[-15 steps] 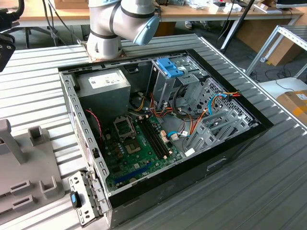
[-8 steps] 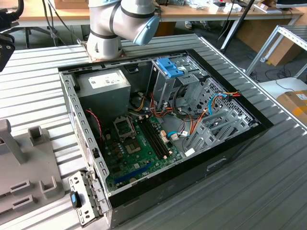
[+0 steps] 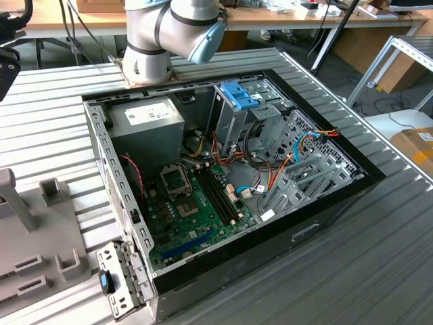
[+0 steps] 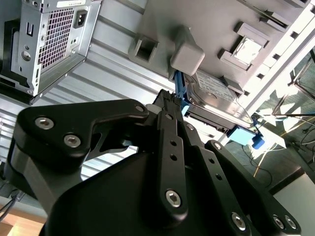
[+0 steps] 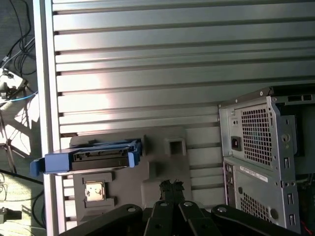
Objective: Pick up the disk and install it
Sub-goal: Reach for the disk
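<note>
In the exterior view I see the grey fixture (image 3: 40, 237) on its left and the open computer case (image 3: 318, 227) further right. Both wrist views add the disk (image 5: 98, 158), blue-railed with a grey face, propped on that fixture. My gripper (image 5: 171, 185) is pinched together and empty, near it.

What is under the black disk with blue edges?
The black rectangular disk in blue plastic rails rests on a grey plastic holder on the ribbed metal table. Directly beneath is hidden.
</note>
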`<act>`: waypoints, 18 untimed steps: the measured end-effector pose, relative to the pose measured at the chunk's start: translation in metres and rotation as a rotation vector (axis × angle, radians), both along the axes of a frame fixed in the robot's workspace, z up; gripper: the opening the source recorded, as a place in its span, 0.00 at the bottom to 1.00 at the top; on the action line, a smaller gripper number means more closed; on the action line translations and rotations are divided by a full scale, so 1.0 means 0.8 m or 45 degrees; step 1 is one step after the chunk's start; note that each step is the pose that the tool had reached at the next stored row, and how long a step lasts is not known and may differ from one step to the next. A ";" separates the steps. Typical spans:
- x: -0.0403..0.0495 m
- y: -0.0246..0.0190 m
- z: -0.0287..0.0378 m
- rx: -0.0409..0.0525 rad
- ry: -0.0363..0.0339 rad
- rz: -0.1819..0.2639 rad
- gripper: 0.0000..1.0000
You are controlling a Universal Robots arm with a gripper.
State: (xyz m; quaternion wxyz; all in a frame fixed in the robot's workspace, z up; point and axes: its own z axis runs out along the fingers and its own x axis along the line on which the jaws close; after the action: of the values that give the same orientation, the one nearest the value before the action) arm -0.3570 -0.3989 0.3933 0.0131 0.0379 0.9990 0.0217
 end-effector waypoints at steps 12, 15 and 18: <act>-0.014 0.0000 0.0000 0.000 0.0001 0.000 0.11; -0.017 0.0000 0.0000 0.000 -0.0001 0.000 0.11; -0.027 0.0000 0.0000 0.000 0.0000 0.000 0.11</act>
State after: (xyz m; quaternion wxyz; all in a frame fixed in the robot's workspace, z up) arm -0.3786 -0.3990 0.3933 0.0131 0.0379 0.9990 0.0217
